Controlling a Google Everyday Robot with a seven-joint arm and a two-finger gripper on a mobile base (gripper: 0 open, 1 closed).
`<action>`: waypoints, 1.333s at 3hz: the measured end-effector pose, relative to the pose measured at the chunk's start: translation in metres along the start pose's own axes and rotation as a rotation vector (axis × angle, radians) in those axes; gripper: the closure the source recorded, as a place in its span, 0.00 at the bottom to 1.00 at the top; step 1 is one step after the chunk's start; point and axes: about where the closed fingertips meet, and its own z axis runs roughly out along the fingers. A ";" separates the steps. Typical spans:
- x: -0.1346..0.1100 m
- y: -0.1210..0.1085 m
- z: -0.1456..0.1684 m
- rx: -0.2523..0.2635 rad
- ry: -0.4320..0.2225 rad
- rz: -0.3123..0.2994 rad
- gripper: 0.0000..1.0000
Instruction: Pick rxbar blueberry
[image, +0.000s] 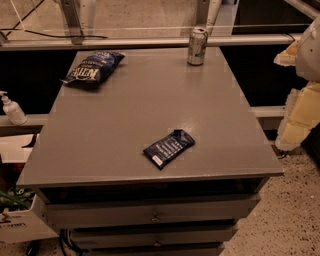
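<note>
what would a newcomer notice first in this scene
The dark navy rxbar blueberry lies flat and alone near the front edge of the grey table, a little right of centre. Along the far edge sit a puffy blue chip bag at the left corner and an upright can further right. The pale pincer hangs beyond the table's right side, well apart from the bar.

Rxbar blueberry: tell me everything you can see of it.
The rxbar blueberry is a small, flat, rectangular wrapper, dark navy and slightly glossy, with pale print lines and a white patch at its near-left end. It lies flat and diagonal on the grey table, near the front edge, touching nothing else. The gripper hangs beyond the table's right side, well apart.
</note>
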 end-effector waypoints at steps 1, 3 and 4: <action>0.000 0.000 0.000 0.000 0.000 0.000 0.00; -0.024 0.011 0.011 -0.036 -0.141 -0.007 0.00; -0.062 0.027 0.034 -0.065 -0.270 -0.052 0.00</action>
